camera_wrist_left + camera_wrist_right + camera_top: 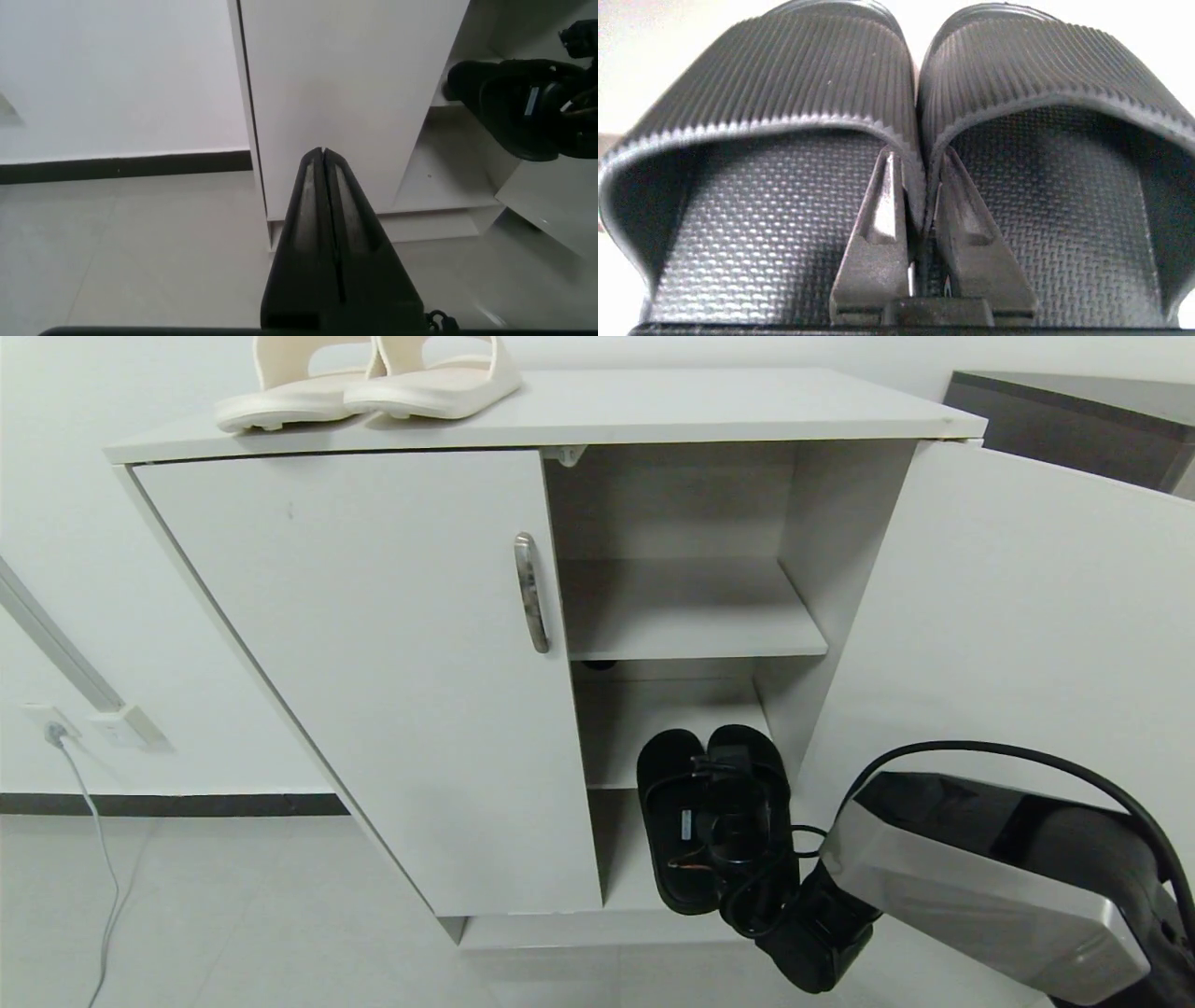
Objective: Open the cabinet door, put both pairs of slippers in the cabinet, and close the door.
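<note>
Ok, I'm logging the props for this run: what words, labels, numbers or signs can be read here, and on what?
No text is legible.
Small pale label on an insole of the black slippers: too small to read.
Cream slippers and white cabinet: no print visible.

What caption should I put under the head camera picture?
Right end effector grips a black rubber slipper pair at the white cabinet's open right side; cream slippers sit on top.
</note>
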Robot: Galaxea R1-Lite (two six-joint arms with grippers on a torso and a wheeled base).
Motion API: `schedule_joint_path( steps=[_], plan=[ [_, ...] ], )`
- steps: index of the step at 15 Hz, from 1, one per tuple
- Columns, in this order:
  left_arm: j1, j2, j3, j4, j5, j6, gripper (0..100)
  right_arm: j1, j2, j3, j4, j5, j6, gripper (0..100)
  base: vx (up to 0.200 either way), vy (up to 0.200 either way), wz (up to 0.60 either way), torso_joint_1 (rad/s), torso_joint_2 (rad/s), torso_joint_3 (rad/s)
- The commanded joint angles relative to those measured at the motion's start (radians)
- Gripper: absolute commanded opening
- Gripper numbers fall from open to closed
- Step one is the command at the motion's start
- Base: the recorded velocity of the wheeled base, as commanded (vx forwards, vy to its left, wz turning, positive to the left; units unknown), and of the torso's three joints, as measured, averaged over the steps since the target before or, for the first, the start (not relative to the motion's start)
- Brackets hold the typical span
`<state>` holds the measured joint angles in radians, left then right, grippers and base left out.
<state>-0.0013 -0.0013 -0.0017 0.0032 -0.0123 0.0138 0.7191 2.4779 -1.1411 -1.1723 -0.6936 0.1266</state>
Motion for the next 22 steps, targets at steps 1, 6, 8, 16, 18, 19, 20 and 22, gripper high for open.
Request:
schedule_joint_path(
  steps=[1, 6, 8, 16, 18, 19, 20, 22],
  plan=[
    [0.000, 0.001, 0.000, 0.000, 0.000, 0.000, 0, -0.007, 0.018, -0.054, 0.033, 0.000, 0.001, 0, 0.000, 0.000, 0.00, 0.000, 0.00, 0.000],
    [0.000, 0.001, 0.000, 0.000, 0.000, 0.000, 0, -0.056, 0.055, -0.210, 0.149, 0.003, 0.001, 0, 0.000, 0.000, 0.00, 0.000, 0.00, 0.000],
    [0.001, 0.001, 0.000, 0.000, 0.000, 0.000, 0, -0.067, 0.067, -0.264, 0.174, 0.048, -0.002, 0, 0.000, 0.000, 0.00, 0.000, 0.00, 0.000],
    [0.000, 0.001, 0.000, 0.000, 0.000, -0.002, 0, -0.093, 0.162, -0.589, 0.390, 0.074, -0.036, 0, 0.000, 0.000, 0.00, 0.000, 0.00, 0.000],
    [0.001, 0.001, 0.000, 0.000, 0.002, -0.003, 0, -0.102, 0.174, -0.663, 0.454, 0.074, -0.036, 0, 0.000, 0.000, 0.00, 0.000, 0.00, 0.000],
    [0.001, 0.001, 0.000, 0.000, 0.002, -0.003, 0, -0.104, 0.174, -0.675, 0.462, 0.075, -0.036, 0, 0.000, 0.000, 0.00, 0.000, 0.00, 0.000],
    [0.000, 0.001, 0.000, 0.000, 0.002, -0.002, 0, -0.104, 0.173, -0.675, 0.462, 0.075, -0.036, 0, 0.000, 0.000, 0.00, 0.000, 0.00, 0.000],
    [0.001, 0.001, 0.000, 0.000, 0.002, 0.000, 0, -0.102, 0.173, -0.672, 0.458, 0.075, -0.028, 0, 0.000, 0.000, 0.00, 0.000, 0.00, 0.000]
  ],
)
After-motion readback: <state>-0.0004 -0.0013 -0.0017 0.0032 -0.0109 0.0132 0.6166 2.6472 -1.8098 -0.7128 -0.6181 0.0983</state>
